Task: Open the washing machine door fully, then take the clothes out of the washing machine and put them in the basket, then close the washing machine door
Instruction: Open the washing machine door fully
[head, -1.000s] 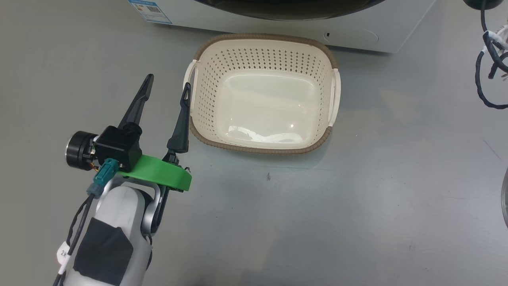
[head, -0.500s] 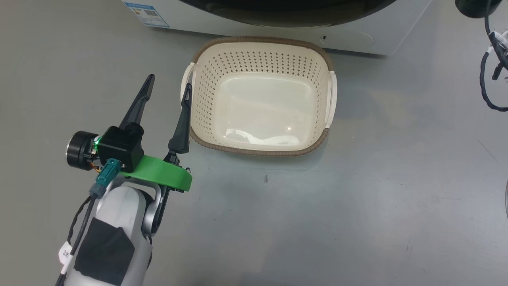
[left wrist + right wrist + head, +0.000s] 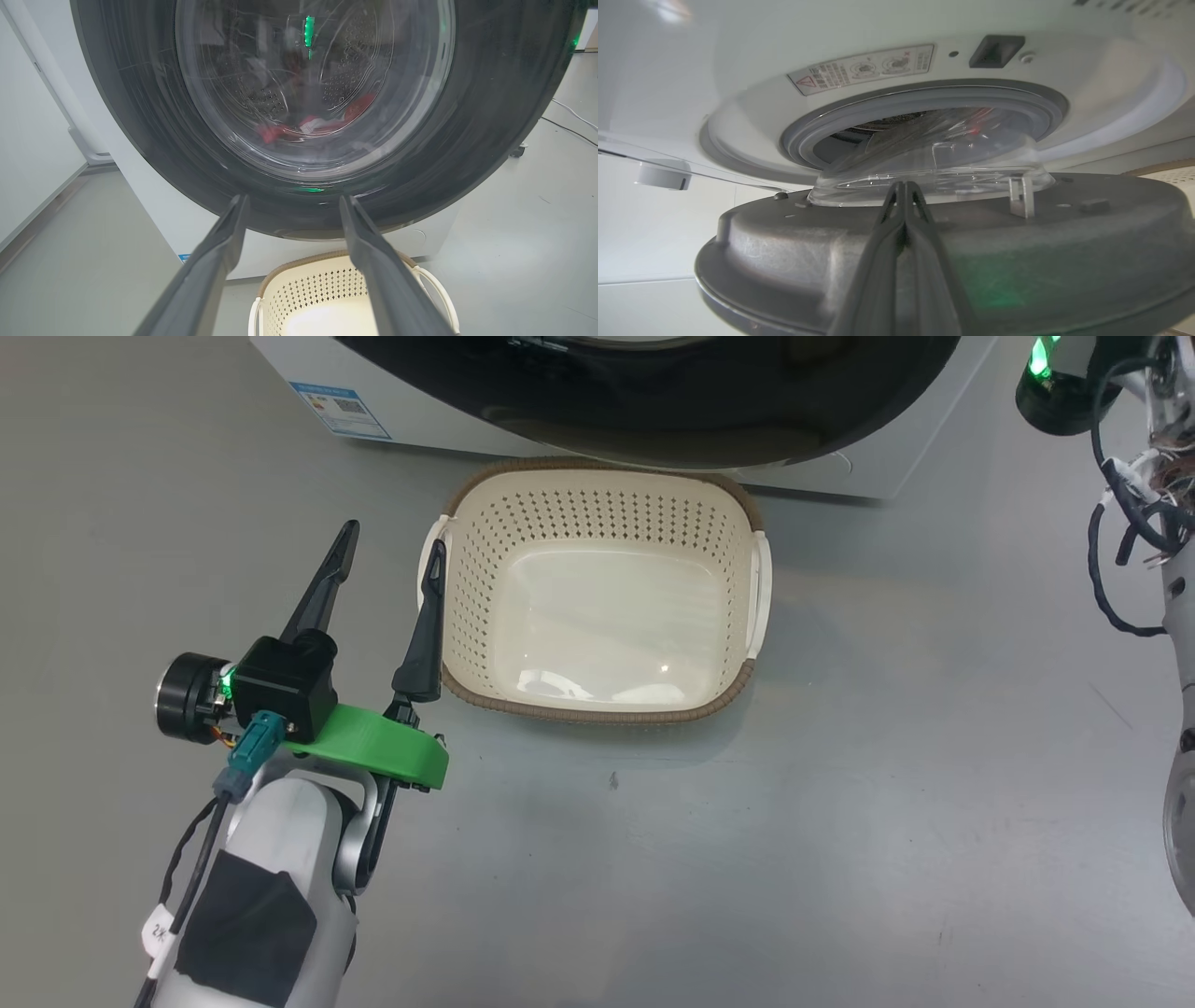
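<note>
Stage: opening step is underway, by my reading. The washing machine door (image 3: 490, 116) is standing ajar, and the right wrist view shows a gap between it and the washing machine (image 3: 154, 205). It is not yet swung wide.
Remaining: finishing the swing, lifting out the clothes, filling the basket, shutting the door.
Clothes: the clothes (image 3: 357, 108) are lying low in the drum (image 3: 348, 60), showing through the glass as red folds with a white band.
Basket: the basket (image 3: 597, 509) is sitting empty on the floor (image 3: 840, 803) at centre of the head view. The door's rim is overhanging its far edge at 12 o'clock.
Left pincer: the left pincer (image 3: 392, 539) is hanging at 8 o'clock of the basket, spread wide and holding nothing. Its inner finger is lying just beside the basket's handle.
Right pincer: the right pincer (image 3: 902, 185) is pressed closed with nothing between the fingers. Its tips are lying at the door's inner face, at the foot of the glass bowl (image 3: 934, 158). Whether they are touching it cannot be told.
Door: glossy black ring outside, dull grey moulded plastic inside, clear bulging bowl.
Machine: smooth white panels, soft grey rubber gasket (image 3: 924, 103), perforated steel drum, small blue label (image 3: 341, 411).
Basket make: cream plastic, rounded rectangle, dotted with holes, brown woven-look rim, glossy base.
Floor: flat grey, faintly scuffed.
</note>
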Tool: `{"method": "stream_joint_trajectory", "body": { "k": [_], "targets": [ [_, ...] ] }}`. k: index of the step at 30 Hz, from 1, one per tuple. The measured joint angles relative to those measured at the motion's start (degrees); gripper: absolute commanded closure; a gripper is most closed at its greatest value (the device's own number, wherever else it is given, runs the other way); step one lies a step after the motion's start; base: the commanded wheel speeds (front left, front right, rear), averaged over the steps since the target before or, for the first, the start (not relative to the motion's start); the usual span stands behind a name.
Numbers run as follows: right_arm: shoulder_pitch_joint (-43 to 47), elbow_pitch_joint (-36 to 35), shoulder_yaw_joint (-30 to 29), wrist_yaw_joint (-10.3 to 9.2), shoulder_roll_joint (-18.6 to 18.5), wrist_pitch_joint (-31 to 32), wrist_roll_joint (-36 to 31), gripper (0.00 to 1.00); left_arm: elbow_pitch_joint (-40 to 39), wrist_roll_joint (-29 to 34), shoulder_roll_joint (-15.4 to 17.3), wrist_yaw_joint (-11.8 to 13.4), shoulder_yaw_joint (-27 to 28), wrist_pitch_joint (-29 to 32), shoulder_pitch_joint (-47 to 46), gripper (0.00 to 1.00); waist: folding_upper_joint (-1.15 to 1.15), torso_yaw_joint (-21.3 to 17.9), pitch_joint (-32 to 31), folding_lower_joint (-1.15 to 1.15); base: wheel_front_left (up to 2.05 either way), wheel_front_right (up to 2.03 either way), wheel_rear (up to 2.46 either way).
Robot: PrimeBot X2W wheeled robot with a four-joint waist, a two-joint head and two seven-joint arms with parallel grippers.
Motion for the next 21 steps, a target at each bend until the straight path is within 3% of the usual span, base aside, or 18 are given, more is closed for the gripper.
{"method": "stream_joint_trajectory", "body": {
  "k": [21],
  "targets": [
    [7.6, 1.0, 2.7, 1.94, 3.1, 6.9, 1.9, 1.0, 2.0, 0.0, 0.0, 0.2, 0.2, 0.0, 2.6, 0.0, 0.0, -0.9, -4.6, 0.0, 0.0, 0.0, 0.0]
  ]
}}
